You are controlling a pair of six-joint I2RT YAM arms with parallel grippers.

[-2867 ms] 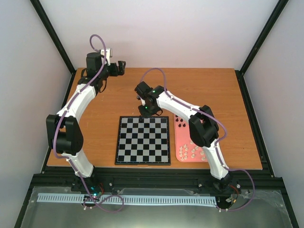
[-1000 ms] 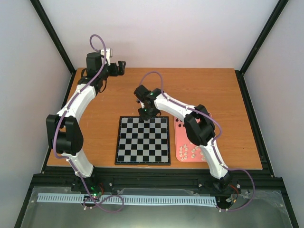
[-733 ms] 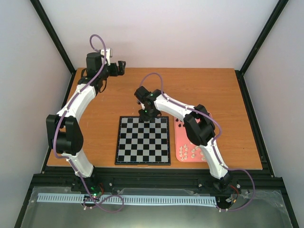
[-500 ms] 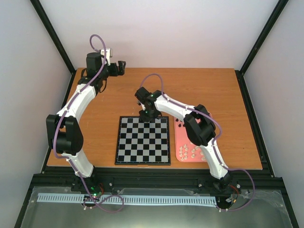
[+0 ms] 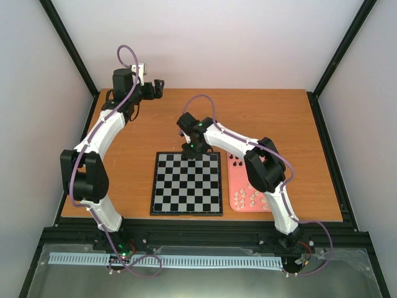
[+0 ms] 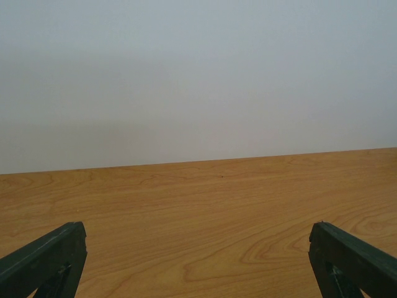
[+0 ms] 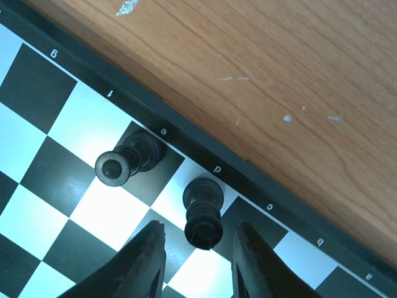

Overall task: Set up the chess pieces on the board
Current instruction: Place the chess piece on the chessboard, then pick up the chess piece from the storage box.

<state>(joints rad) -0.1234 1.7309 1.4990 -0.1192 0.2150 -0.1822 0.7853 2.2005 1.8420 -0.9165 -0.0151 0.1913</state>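
Chess pieces point(image 7: 203, 208) upright on board point(image 7: 37, 143), right claw point(image 7: 198, 227) spread astride one

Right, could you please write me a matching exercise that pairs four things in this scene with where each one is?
Things:
1. pink tray
2. black piece on d
3. black piece on e
4. left arm's fingers

Places:
A. on a dark edge square, outside the right arm's fingers
B. over bare table, wide apart, holding nothing
C. right of the chessboard
D. on a light edge square, between the right arm's fingers, a gap each side

Pairs: 1-C, 2-D, 3-A, 4-B
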